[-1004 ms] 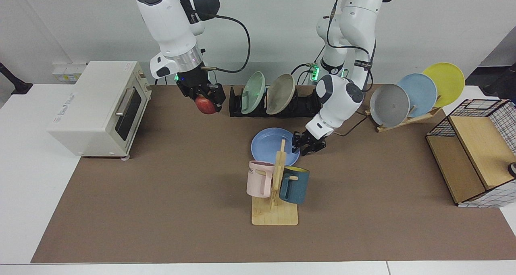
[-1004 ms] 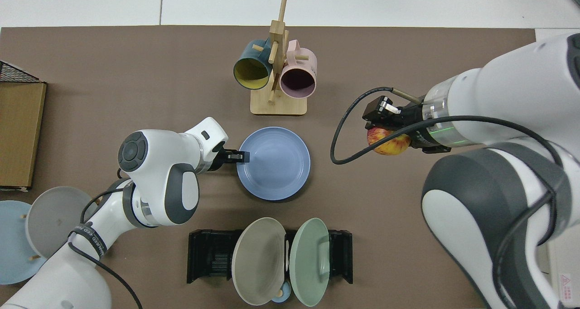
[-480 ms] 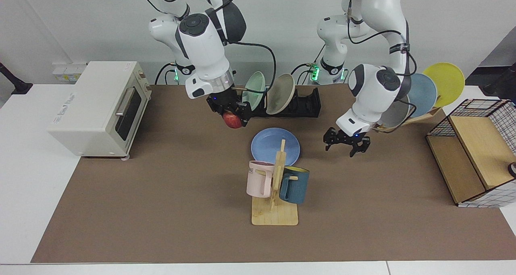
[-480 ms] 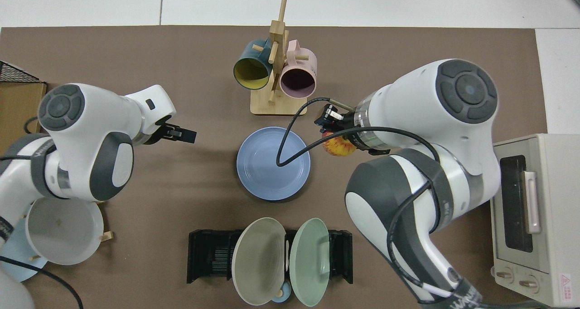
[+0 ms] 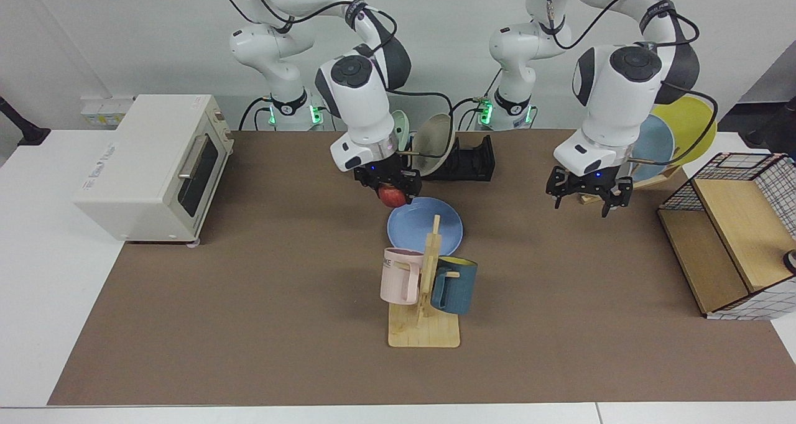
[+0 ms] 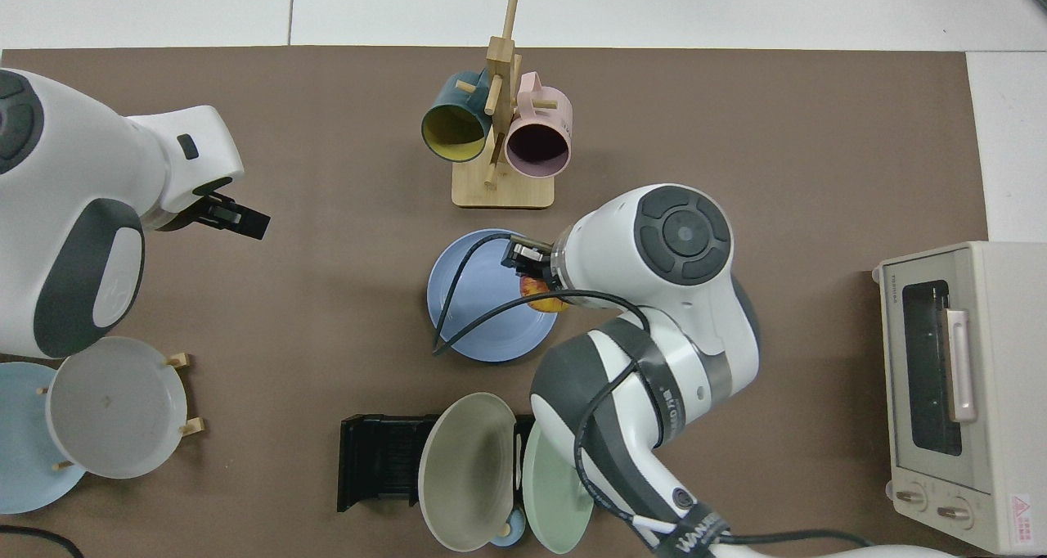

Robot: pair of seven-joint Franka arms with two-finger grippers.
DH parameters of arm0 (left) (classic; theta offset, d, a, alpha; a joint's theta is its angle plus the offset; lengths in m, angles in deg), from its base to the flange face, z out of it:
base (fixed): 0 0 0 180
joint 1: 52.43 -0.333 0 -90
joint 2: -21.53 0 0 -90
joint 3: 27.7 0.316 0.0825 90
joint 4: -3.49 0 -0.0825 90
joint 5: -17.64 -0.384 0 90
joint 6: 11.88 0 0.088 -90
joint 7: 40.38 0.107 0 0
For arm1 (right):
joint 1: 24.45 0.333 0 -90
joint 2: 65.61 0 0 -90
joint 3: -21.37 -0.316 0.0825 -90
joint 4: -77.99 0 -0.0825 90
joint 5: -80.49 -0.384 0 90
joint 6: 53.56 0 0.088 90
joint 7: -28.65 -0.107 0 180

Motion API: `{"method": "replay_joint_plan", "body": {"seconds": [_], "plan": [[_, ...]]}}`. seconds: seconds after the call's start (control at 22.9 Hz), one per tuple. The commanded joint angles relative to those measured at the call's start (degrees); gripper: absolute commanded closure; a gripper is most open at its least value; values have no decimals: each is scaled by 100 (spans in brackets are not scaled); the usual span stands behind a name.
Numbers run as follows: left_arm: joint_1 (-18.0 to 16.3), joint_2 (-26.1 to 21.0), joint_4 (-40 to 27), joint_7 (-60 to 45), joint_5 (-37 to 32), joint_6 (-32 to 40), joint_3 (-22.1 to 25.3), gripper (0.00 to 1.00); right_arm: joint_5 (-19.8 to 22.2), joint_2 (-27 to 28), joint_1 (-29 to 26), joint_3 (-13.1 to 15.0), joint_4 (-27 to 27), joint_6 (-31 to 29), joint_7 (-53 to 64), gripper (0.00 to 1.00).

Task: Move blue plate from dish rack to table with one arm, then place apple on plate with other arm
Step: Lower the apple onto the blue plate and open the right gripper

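Both views were bright and evenly lit from overhead. Shadows were soft and short: a faint one lay beside the toaster oven (image 5: 152, 166) and another under the mug tree (image 5: 424, 290). The brown mat (image 5: 249, 299) showed no glare. Focus was sharp throughout, with no motion blur.

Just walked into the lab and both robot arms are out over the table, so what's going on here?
The blue plate already lies flat on the brown mat of the table, in front of the black dish rack. The right gripper holds the apple just over the plate's edge, not yet set down. The left gripper hangs open and empty off to the side, near the wooden plate stand, and that arm is still moving away.
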Motion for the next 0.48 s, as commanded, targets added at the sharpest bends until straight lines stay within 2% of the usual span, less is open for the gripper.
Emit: {"method": "replay_joint_plan", "body": {"seconds": [0.0,0.17,0.44], "plan": [[-28,-50,143,144,-68,134,-4,0,150,293,328,37,-202,-475,-179,100],[-19,-50,143,162,-68,143,-4,0,642,768,531,28,-202,-1011,-636,100],[-19,11,152,241,-130,195,5,0,792,1155,741,72,-175,-1267,-681,100]]}}
